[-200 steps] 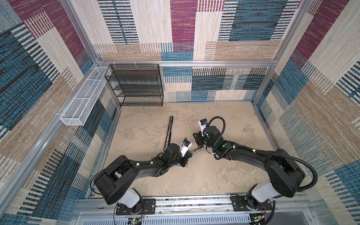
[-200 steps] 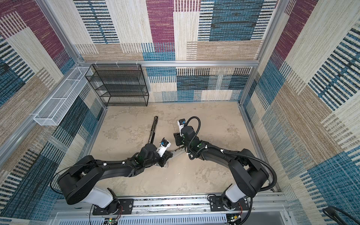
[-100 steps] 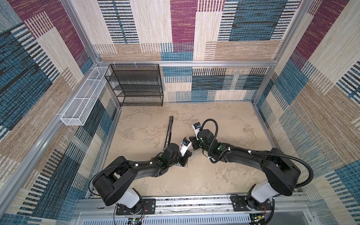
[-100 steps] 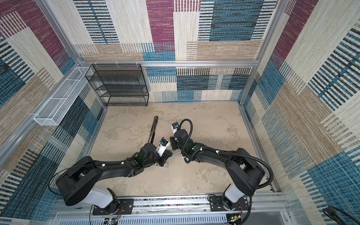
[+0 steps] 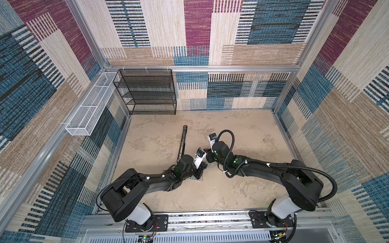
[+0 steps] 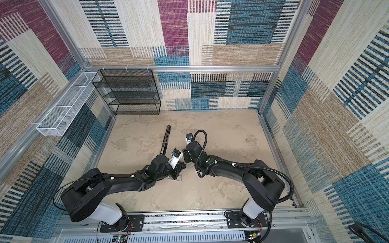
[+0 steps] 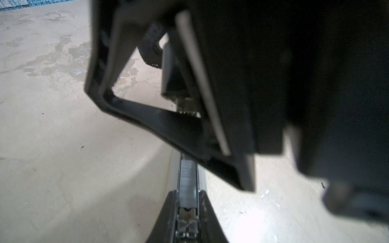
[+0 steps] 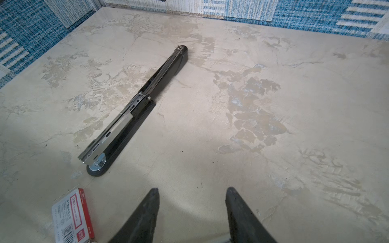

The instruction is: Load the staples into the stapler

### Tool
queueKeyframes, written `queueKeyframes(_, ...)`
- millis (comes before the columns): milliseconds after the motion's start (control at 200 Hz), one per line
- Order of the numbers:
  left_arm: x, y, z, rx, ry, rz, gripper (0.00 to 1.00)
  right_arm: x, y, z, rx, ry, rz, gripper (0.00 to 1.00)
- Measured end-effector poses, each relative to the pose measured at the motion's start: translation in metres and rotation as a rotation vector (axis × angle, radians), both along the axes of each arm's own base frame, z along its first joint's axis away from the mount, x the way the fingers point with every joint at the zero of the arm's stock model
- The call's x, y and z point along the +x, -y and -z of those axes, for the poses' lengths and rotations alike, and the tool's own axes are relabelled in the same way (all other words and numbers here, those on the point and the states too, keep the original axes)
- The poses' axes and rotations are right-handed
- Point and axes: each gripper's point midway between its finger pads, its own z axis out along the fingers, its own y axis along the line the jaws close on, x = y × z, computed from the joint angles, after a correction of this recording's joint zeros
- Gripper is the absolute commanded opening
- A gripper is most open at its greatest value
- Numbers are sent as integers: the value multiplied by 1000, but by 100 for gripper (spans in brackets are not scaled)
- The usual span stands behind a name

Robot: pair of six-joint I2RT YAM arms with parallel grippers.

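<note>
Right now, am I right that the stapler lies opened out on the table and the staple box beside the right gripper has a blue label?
Not quite: the label on the staple box is red, not blue, as the right wrist view shows. The stapler does lie opened out on the table, and the box sits beside the right gripper.

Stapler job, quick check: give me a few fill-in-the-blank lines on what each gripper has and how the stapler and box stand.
1. The left gripper is shut on the staples; the right gripper, fingers apart, holds ____.
2. The stapler lies swung open on the table, and ____ gripper touches it.
3. The white box near it has a ____ label.
Missing words: nothing; neither; red.
</note>
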Motion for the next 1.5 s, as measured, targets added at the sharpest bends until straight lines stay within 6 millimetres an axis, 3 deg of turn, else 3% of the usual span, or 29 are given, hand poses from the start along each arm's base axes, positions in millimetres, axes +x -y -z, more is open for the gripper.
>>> queueKeyframes(401,3,1,-3,-24,7,-11,5,-1,1,2,13,-21,23,61)
queueKeyframes(721,6,6,-13,-59,27,2,4,-4,3,-8,48,-15,32,64)
queueKeyframes(1092,11,11,-20,-64,26,13,4,-11,2,-2,19,-25,-6,69)
queueKeyframes(1502,12,14,-35,-109,86,47,7,-12,4,-18,92,-42,-54,74)
